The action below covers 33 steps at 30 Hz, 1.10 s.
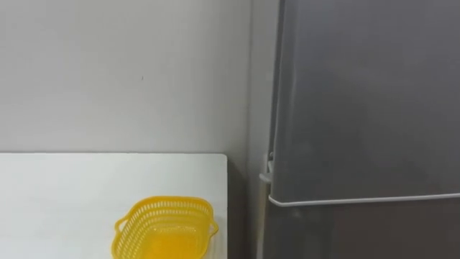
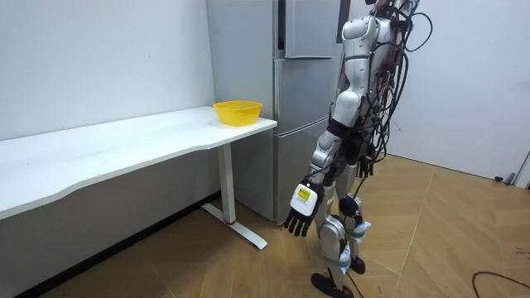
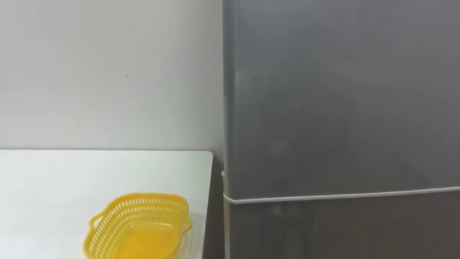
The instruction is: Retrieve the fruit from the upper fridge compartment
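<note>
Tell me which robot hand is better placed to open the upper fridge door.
Probably left: the left robot hand hangs open and empty, and the upper fridge door shows its dark edge gap on the table side, the robot's left.

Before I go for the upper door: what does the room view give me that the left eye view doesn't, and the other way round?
Room view: the robot standing close in front of the fridge, left hand hanging low, fingers relaxed, holding nothing. Left eye view: a look down into the yellow basket, nothing seen inside it, and the seam between upper and lower doors up close. Both: the basket at the end of the white table next to the fridge, doors shut.
</note>
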Tool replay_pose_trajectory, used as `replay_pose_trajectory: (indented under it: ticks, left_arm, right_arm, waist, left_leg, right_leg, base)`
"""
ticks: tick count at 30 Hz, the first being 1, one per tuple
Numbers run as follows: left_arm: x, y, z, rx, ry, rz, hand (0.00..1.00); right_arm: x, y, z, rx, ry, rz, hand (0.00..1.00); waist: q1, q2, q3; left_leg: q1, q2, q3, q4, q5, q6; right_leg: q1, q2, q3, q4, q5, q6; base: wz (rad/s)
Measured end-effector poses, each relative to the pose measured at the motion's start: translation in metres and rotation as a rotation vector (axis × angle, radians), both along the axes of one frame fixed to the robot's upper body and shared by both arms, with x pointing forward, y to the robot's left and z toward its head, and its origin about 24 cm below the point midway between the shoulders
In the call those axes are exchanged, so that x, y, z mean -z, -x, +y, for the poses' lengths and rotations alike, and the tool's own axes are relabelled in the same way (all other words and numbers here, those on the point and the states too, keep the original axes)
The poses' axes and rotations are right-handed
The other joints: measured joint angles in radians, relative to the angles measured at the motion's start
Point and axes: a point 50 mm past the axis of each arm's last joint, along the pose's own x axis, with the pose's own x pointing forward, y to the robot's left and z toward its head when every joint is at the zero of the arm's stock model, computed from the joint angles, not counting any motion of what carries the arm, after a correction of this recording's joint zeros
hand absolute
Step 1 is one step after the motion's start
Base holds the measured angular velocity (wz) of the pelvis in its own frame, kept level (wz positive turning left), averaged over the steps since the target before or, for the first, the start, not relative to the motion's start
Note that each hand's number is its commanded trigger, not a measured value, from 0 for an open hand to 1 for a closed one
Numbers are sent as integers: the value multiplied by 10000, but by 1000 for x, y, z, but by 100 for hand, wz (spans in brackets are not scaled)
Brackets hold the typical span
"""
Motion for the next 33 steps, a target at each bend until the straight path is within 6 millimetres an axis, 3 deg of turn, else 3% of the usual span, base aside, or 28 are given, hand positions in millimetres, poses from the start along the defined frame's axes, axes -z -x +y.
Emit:
replay_pose_trajectory:
  ticks: [5,9,14,18,23,26,30,31,33]
  left_arm:
    - [-16,-34,23,-2738,-1141,-2470,0]
    - [-41,-68,45,-4393,-2334,-4872,0]
    - [-90,-105,68,-5135,-4342,-7758,0]
    - [-153,-133,79,-5590,-6171,-10826,0]
    - [-235,-148,80,-5481,-7848,-14752,0]
    - [-264,-150,73,-4590,-8671,-16083,0]
    - [-288,-150,64,-4275,-8578,-17463,0]
    - [-292,-151,62,-4082,-8582,-17703,0]
    - [-300,-154,60,-3846,-8495,-18119,0]
  right_arm:
    - [-1,0,-4,291,226,-133,0]
    - [-3,-5,-13,674,467,-513,0]
    - [-4,-11,-15,744,558,-1197,0]
    - [-4,-3,-15,646,594,-1190,0]
    - [-4,1,-15,616,633,-1287,0]
    - [-4,6,-14,596,586,-1266,0]
    - [-4,11,-14,574,520,-1158,0]
    - [-4,11,-13,504,436,-1155,0]
    - [-4,11,-12,491,256,-1120,0]
  waist:
    - [217,109,8]
    - [460,261,-49]
    - [712,290,-56]
    - [789,306,-73]
    - [798,354,-75]
    - [763,392,-61]
    - [742,365,7]
    - [735,460,-25]
    - [714,442,51]
  left_leg:
    - [-59,-18,-127,4,0,0]
    - [-57,-35,-178,-24,2,3]
    - [-171,-28,-174,-53,2,3]
    - [-171,-62,-252,-33,3,4]
    - [-154,-84,-257,32,3,4]
    - [-153,-83,-257,62,3,4]
    - [-173,-81,-255,80,3,4]
    - [-197,-81,-257,94,2,4]
    - [-242,-82,-266,146,2,4]
  right_leg:
    - [-40,-27,-131,68,-5,2]
    - [-53,-36,-188,73,-9,10]
    - [-233,-19,-153,77,-9,11]
    - [-217,-20,-225,77,-13,17]
    - [-198,-31,-188,79,-14,22]
    - [-193,-30,-141,90,-13,22]
    - [-212,-54,-112,96,-15,23]
    - [-201,-55,-105,80,-17,25]
    - [-219,-55,-116,72,-20,28]
  base:
    - [5]
    - [5]
    - [-1]
    - [4]
    - [-6]
    - [-2]
    - [0]
    - [0]
    - [5]
